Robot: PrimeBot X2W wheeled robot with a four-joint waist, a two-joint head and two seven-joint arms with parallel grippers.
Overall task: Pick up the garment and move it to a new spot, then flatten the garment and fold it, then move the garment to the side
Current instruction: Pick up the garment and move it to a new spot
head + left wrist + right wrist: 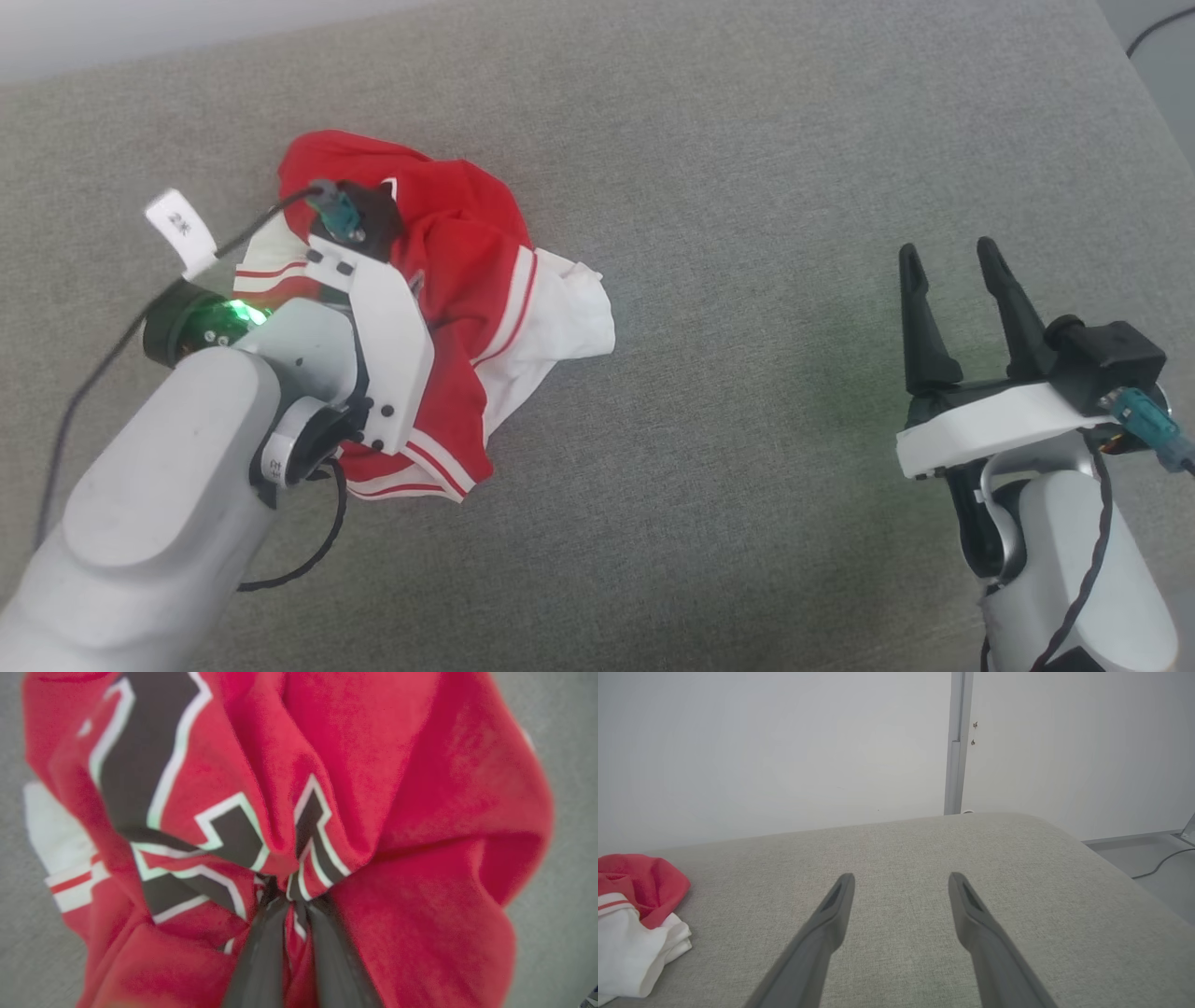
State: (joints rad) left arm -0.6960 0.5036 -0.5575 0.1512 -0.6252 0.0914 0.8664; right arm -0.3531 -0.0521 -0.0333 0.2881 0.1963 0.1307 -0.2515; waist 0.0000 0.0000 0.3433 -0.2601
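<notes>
The garment [476,271], a red jersey with white sleeves and red-and-white striped trim, lies crumpled on the grey cushioned surface at the left of the head view. My left arm reaches down onto it from above, and its fingers are hidden under the wrist there. In the left wrist view my left gripper [292,896] is shut on a pinched fold of the garment [420,812], among black white-outlined lettering. My right gripper [952,257] stands open at the right, well apart from the cloth. The right wrist view shows my right gripper [901,879] with nothing between its fingers and the garment [642,891] at the far left.
The grey cushioned surface [747,467] spreads wide between the garment and my right gripper. Its far edge meets a white wall [784,742]. Off the right edge lies floor with a dark cable [1157,863].
</notes>
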